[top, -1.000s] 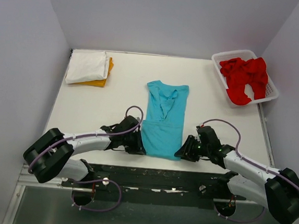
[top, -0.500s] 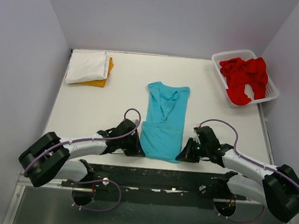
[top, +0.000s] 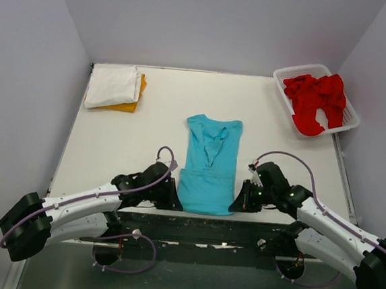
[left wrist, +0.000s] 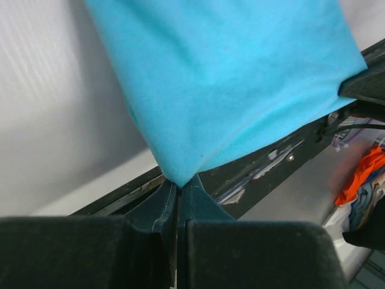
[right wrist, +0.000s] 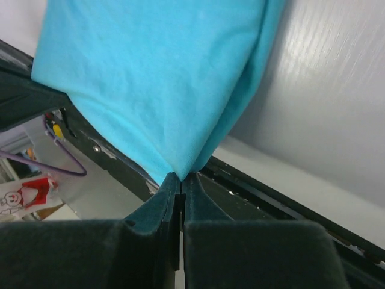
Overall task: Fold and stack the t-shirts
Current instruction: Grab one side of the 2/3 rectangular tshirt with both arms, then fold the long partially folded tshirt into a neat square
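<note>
The turquoise t-shirt [top: 210,161] lies lengthwise in the middle of the table, neck away from me, its near end at the table's front edge. My left gripper [top: 173,195] is shut on its near left corner [left wrist: 178,176]. My right gripper [top: 237,201] is shut on its near right corner [right wrist: 179,171]. Both corners are lifted off the table. A folded white t-shirt [top: 113,85] lies on a folded orange one [top: 131,104] at the back left. Red t-shirts [top: 314,100] fill the basket at the back right.
The white slatted basket [top: 350,119] stands at the back right corner. Grey walls close in the table [top: 132,146] on the left, right and back. A dark frame rail [top: 206,228] runs below the table's front edge.
Both grippers have drawn back toward me, holding the near corners. The turquoise shirt has slid toward the front edge with them.
</note>
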Available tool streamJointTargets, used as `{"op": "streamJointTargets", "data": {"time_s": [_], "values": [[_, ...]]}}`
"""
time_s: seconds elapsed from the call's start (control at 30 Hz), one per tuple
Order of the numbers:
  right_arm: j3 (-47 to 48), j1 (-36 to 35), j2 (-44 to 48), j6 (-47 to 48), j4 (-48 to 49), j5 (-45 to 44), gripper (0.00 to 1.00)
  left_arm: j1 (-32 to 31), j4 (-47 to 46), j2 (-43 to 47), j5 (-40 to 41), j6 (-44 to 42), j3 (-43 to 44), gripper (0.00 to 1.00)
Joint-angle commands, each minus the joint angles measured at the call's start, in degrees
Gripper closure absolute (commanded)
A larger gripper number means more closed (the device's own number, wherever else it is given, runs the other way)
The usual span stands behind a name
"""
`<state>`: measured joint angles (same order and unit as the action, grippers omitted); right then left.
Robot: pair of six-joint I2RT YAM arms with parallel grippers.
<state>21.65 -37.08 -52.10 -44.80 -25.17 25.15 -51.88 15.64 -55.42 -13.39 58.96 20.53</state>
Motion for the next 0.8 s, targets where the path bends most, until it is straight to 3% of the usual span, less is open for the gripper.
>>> {"op": "streamJointTargets", "data": {"time_s": [0.0, 0.17, 0.4, 0.57, 0.77], "values": [[7.8, -0.2, 2.1, -0.8, -8.0, -9.7, 0.99, 0.3, 6.0, 1.9, 5.0, -6.6, 7.5, 1.00], [16.6, -0.2, 0.1, -1.4, -11.1, -20.7, 0.99, 4.3, 5.7, -1.4, 4.1, -12.5, 17.3, 1.00], [26.4, 0.4, -8.4, 0.9, -5.6, -31.3, 0.99, 14.0, 6.6, -9.1, 6.1, -17.7, 29.3, 1.00], [31.0, 2.6, -12.9, 1.1, -0.7, -35.2, 0.99, 18.7, 4.5, -15.3, 1.3, -20.2, 35.7, 1.00], [35.2, 6.2, -16.9, 2.4, 2.0, -33.4, 0.99, 22.1, 2.6, -22.3, -6.3, -21.6, 42.1, 1.00]]}}
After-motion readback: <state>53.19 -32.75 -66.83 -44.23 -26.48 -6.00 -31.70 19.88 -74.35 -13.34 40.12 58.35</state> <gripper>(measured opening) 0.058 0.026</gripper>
